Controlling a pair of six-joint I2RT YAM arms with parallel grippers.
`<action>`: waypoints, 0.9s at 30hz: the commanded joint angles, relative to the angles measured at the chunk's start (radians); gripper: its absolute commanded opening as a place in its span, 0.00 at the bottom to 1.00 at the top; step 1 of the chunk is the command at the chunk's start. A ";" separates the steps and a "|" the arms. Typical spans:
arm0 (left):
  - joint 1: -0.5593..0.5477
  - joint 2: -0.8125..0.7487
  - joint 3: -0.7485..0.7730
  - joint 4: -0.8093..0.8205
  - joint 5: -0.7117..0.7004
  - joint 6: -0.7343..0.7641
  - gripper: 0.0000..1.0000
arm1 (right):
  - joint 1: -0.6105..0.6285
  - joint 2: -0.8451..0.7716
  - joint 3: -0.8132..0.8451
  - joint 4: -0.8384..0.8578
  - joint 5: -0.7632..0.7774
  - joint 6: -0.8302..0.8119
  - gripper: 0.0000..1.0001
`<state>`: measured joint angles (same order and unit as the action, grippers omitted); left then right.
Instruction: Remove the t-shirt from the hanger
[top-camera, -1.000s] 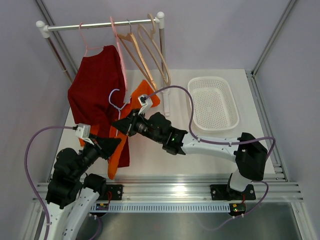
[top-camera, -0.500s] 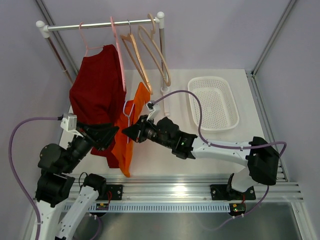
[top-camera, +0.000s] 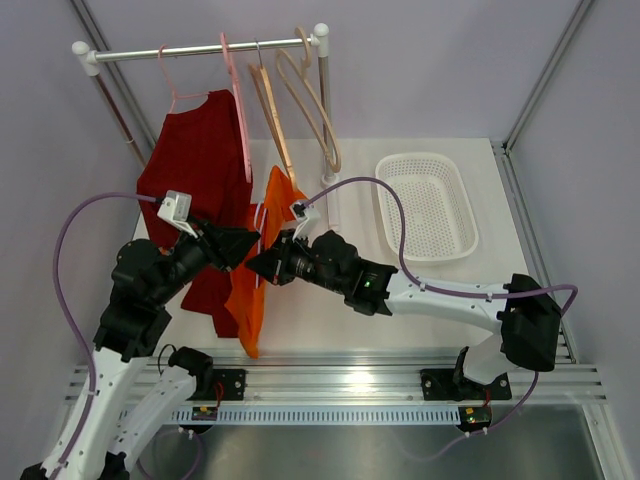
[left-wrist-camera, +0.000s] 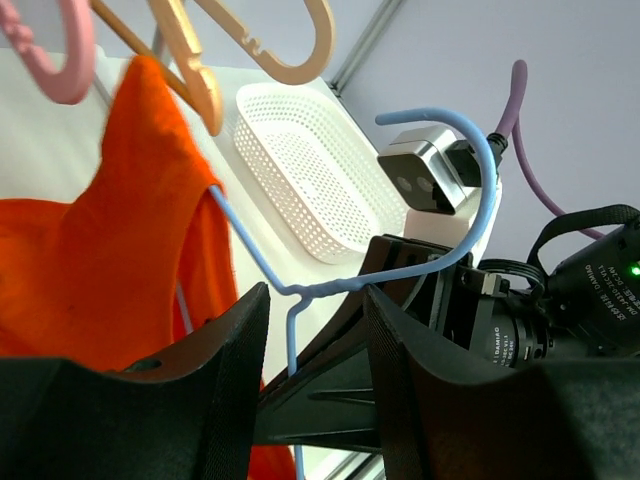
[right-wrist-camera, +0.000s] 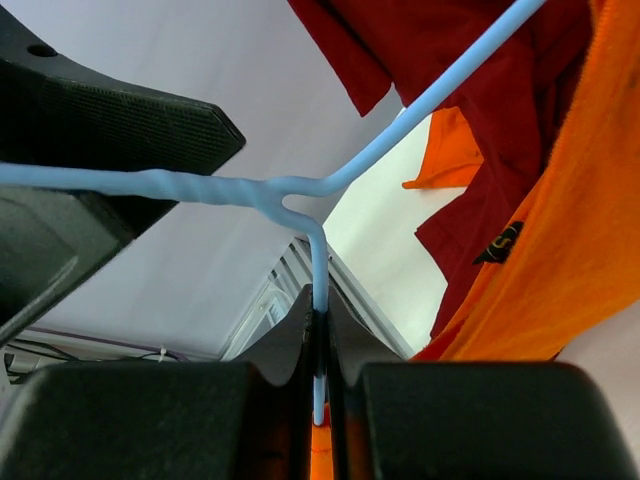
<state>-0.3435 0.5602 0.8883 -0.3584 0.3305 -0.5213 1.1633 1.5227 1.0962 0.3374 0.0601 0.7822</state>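
While pale walls (top-camera: 420, 60) are enclosing the white tabletop (top-camera: 300, 330), the right hand (right-wrist-camera: 318, 300) is pinching the hanger (right-wrist-camera: 200, 186), the left hand (left-wrist-camera: 315, 310) gaping.

Lab test cell: aluminium rail (top-camera: 340, 380), grey walls (top-camera: 430, 60).

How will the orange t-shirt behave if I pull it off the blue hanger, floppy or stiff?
Probably floppy: the orange t-shirt hangs in loose folds below the blue hanger. Likely light: the thin wire looks unbent. It may cling and tug the hanger, which the right gripper pinches.
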 joint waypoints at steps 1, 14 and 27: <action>-0.040 0.046 0.020 0.096 -0.017 0.009 0.43 | 0.006 -0.041 0.059 0.022 -0.036 -0.005 0.00; -0.149 0.053 -0.069 0.101 -0.218 0.033 0.40 | 0.007 -0.071 0.042 0.017 -0.017 -0.006 0.00; -0.216 0.087 -0.034 0.107 -0.373 0.069 0.25 | 0.015 -0.084 0.033 0.011 -0.032 -0.009 0.00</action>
<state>-0.5529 0.6392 0.8242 -0.2932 0.0467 -0.4751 1.1595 1.4990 1.1019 0.2924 0.0616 0.7818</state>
